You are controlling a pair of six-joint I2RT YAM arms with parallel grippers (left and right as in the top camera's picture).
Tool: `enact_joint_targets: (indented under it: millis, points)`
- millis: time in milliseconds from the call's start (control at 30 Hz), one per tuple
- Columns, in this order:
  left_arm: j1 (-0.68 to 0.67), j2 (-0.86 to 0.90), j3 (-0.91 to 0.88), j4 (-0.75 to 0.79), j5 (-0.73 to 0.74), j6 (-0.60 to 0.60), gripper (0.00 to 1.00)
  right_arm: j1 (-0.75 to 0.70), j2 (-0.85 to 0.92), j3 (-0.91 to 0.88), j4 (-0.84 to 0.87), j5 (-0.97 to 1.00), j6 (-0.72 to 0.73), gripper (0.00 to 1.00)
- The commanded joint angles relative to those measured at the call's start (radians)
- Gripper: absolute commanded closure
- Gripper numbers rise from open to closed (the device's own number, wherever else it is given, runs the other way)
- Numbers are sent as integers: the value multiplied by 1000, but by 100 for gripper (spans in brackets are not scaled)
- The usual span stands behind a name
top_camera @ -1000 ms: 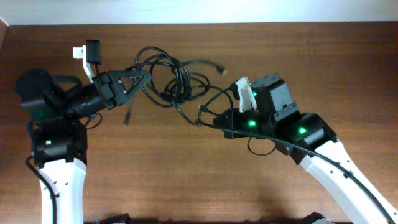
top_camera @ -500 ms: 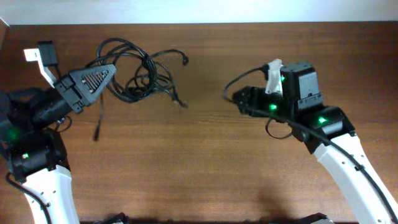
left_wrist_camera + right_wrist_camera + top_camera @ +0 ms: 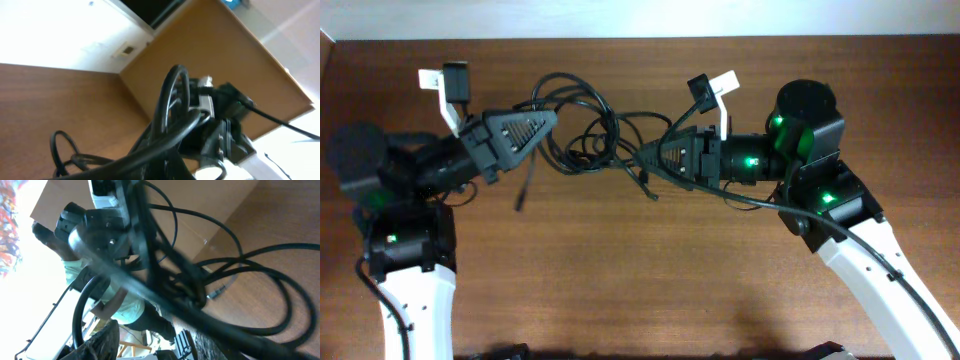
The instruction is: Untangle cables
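Observation:
The cables (image 3: 590,130) are a knot of thin black loops lifted above the middle of the table between my two grippers. At the knot's left side my left gripper (image 3: 548,118) is shut on strands; in the left wrist view the cables (image 3: 170,115) rise straight out of its jaws (image 3: 165,172). From the right, my right gripper (image 3: 646,160) points into the knot. Its fingers (image 3: 102,342) stand apart, with a thick blurred strand of the cables (image 3: 260,270) crossing just in front of the gap (image 3: 155,345). Loose plug ends (image 3: 520,200) hang below.
The brown wooden table (image 3: 620,280) runs to a pale wall at the back. My white left arm (image 3: 415,300) and white right arm (image 3: 880,270) come in from the front corners. Another plug end (image 3: 652,192) dangles under the right gripper.
Half a second ago the arms were far apart, the left holding the knot at far left. Both have swung back to the middle, and the right gripper now points into the knot.

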Motion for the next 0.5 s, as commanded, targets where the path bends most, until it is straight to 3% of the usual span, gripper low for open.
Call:
enact_joint_targets:
  millis: [0,67,200,300,467]
  points:
    - [-92,-11,14,-267,-376,192,100,2,-6,17,3,2,-11,53]
    - [-166,-11,14,-344,-480,229,100,2,-6,17,2,72,-11,54]
    - [-207,-11,27,-308,-431,208,100,0,22,16,-141,209,-139,54]
    - [-207,-21,31,-312,-324,179,100,0,42,16,-135,259,-142,54]
    - [-336,-59,32,-303,-372,111,100,1,45,16,-132,295,-142,54]
